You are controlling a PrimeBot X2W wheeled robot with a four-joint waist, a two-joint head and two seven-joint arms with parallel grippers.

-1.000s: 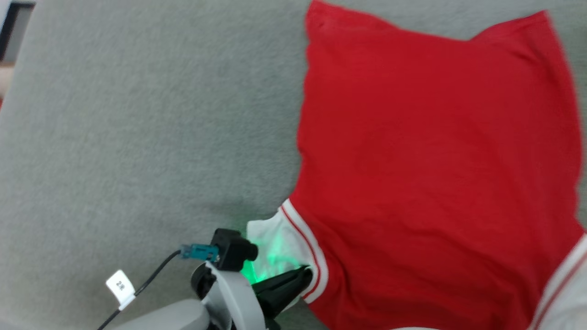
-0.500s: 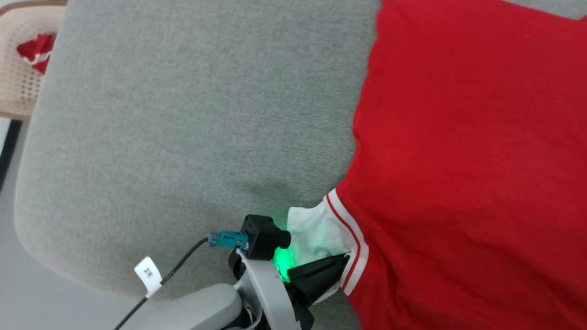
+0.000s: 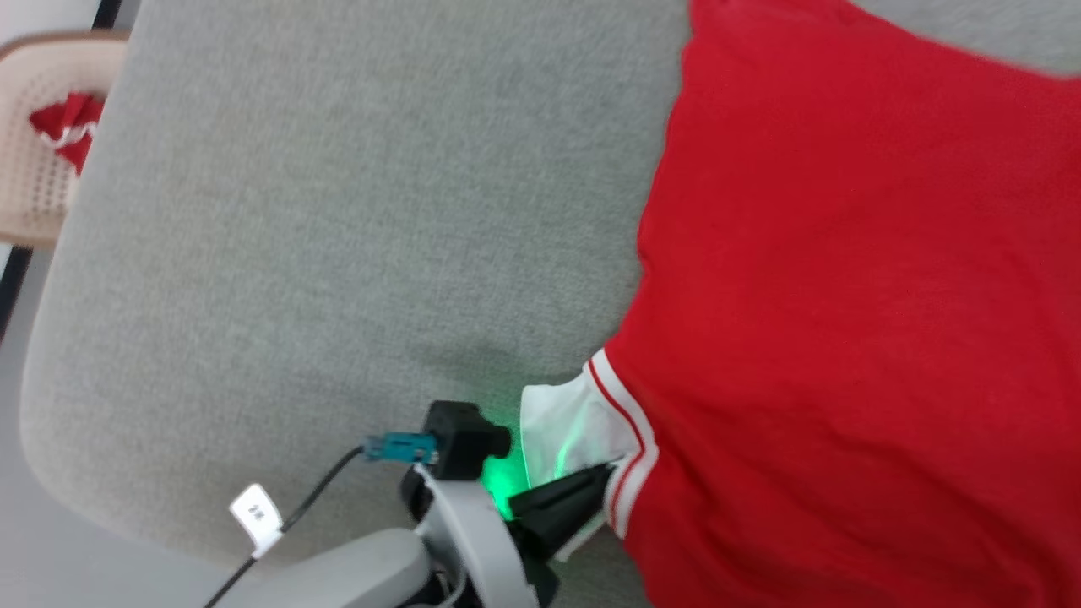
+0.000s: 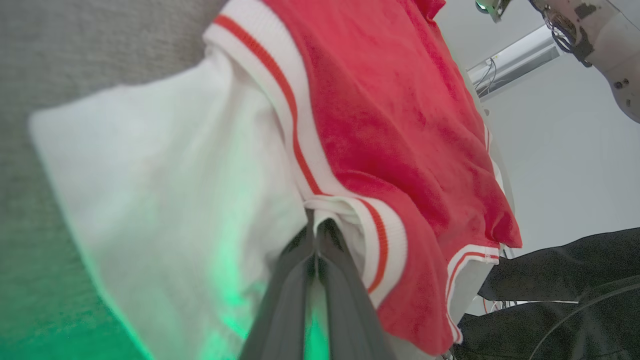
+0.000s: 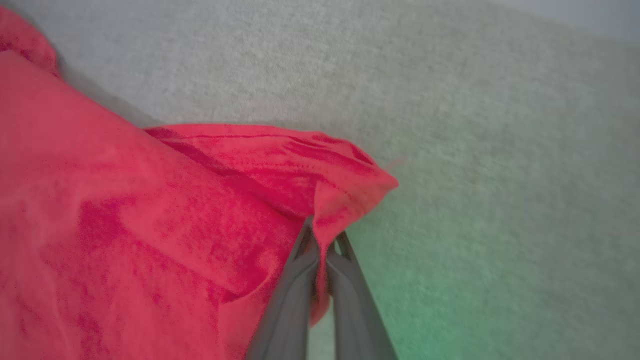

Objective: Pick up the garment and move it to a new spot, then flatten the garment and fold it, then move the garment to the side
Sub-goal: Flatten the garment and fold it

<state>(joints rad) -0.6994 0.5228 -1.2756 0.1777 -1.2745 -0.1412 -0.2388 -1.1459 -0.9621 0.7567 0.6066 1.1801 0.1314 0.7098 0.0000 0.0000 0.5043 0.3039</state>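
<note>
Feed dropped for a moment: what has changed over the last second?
The right gripper closed on a red corner of the T-shirt. The head camera swung, so the shirt's shift in view isn't its own. The left gripper stays clamped on the white sleeve.

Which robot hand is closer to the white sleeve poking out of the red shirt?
Left. The left fingers are shut on the white sleeve at its striped trim; the right fingers pinch a plain red corner of the garment, away from it.
</note>
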